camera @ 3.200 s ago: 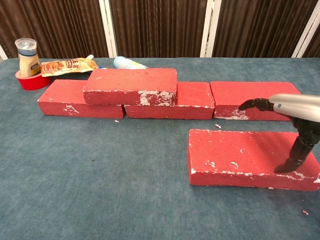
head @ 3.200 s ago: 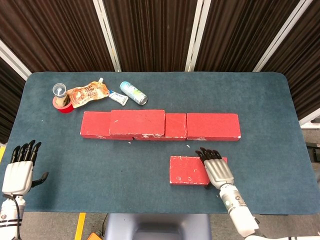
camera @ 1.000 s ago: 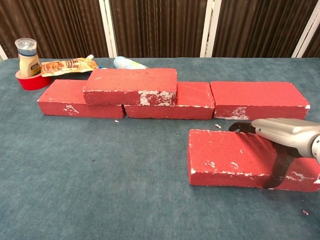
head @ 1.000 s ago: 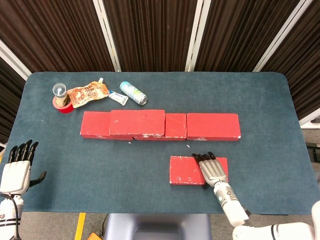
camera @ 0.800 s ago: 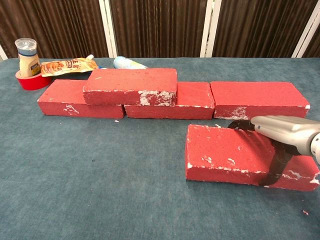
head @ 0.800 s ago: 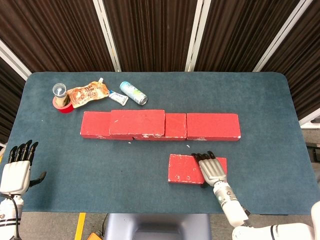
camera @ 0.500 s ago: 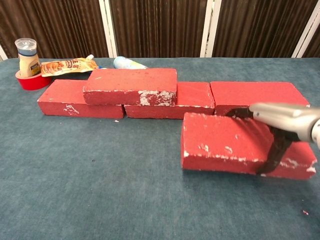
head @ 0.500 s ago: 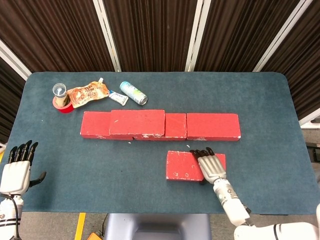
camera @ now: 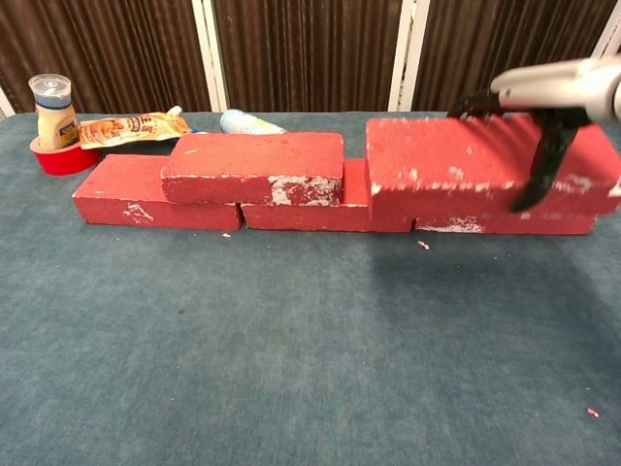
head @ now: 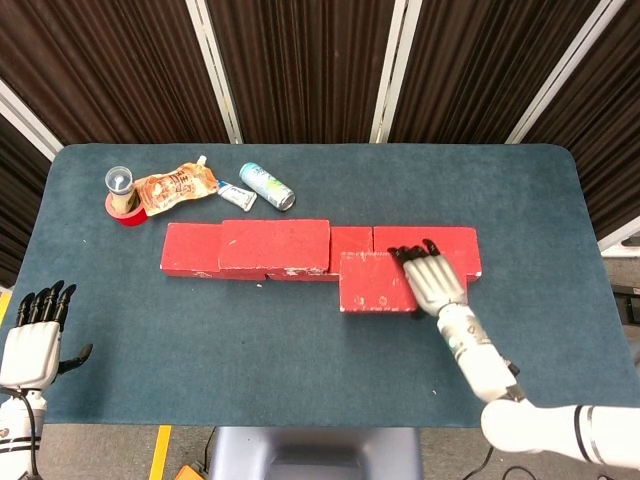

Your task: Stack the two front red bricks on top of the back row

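My right hand (head: pixel 432 278) clamps lifted brick (head: pixel 378 282) near its right end: fingers over far edge, thumb down near face, so long side stays level for setting down. Brick hangs before and above back row (head: pixel 425 240), just right of stacked brick (head: pixel 274 245). Contact underneath hidden. My left hand (head: pixel 32 325) far left, spread, empty; absent from chest view.

The counter (head: pixel 300 360) has a dark blue-green cloth surface. On it lies a row of red bricks (head: pixel 190 250). Behind them, at the far left, lie a red tape roll (head: pixel 122 212), a pouch (head: pixel 175 186), a small tube (head: pixel 237 195) and a can (head: pixel 267 186).
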